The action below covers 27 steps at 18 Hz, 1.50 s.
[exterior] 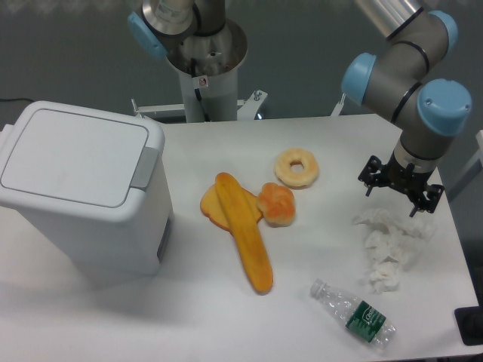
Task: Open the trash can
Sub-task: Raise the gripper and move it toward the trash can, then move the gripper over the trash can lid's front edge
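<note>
Trash can (83, 192): far left on table, lid shut; rigid, light-looking plastic, may slide if shoved. Contact point: grey push tab (146, 167) at lid's right edge, pressed downward. Gripper (400, 188): far right above crumpled tissue (389, 245), fingers spread, grasping nothing.

The trash can (83, 188) is made of smooth white plastic with a soft shine, and a grey plastic tab (145, 167) is set in its lid. The table (189, 317) is seen as smooth, matt white. The bottle (355, 313) is made of clear, shiny plastic with a green paper label. The tissues (389, 245) are made of soft, crumpled white paper. The gripper (400, 188) is seen as dull black. The arm (411, 68) is made of grey metal with smooth blue plastic caps.
</note>
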### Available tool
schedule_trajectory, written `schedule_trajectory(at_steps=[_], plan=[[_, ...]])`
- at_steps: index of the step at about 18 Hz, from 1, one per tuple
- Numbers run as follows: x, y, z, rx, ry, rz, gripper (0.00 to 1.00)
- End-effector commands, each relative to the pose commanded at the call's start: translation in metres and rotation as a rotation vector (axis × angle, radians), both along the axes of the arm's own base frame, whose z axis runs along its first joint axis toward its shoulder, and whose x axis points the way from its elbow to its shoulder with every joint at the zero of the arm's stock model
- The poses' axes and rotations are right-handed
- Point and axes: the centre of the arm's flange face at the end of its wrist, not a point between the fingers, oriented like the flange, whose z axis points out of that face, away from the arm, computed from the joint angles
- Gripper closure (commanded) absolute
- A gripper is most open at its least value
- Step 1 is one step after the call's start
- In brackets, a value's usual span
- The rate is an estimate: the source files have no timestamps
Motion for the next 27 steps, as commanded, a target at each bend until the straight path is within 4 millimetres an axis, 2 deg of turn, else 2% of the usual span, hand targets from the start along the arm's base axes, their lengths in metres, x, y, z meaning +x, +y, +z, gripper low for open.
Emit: schedule_trajectory(at_steps=[6,8,10,11,14,17,22,27], plan=[[0.0,0.0,0.004,0.009,0.004,0.0,0.0],[0.005,0.007,0.005,0.024,-0.002,0.0,0.0],[0.02,0.018,0.03,0.064,0.017,0.026,0.0],[0.028,0.02,0.032,0.086,0.005,0.059,0.0],[0.048,0.029,0.061,0.148,0.007,0.19,0.0],[0.071,0.035,0.084,0.179,0.02,0.177,0.0],[0.108,0.023,0.107,0.191,-0.047,0.197,0.0],[0.134,0.023,0.126,0.215,-0.126,0.257,0.0]])
